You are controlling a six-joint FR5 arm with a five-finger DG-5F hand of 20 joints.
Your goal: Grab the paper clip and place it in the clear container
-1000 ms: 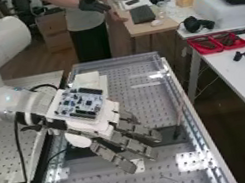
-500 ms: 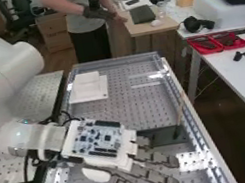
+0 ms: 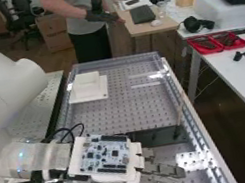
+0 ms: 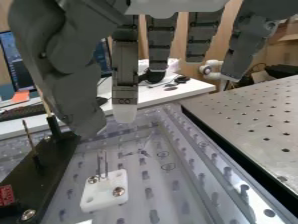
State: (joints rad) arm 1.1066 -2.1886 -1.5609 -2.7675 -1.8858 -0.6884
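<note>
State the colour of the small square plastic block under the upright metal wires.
The block is white; clearest in wrist view.

Paper clip: thin metal wire, approx. vert., stands at wht. block w/ 2 screws; lower end at blk.

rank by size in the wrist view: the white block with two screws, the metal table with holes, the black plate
1. metal table
2. black plate
3. white block, clearly the smallest

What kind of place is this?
Probably a robotics lab or workshop: a perforated metal table beside the bench, a bare circuit board on the hand, and red parts trays nearby.
</note>
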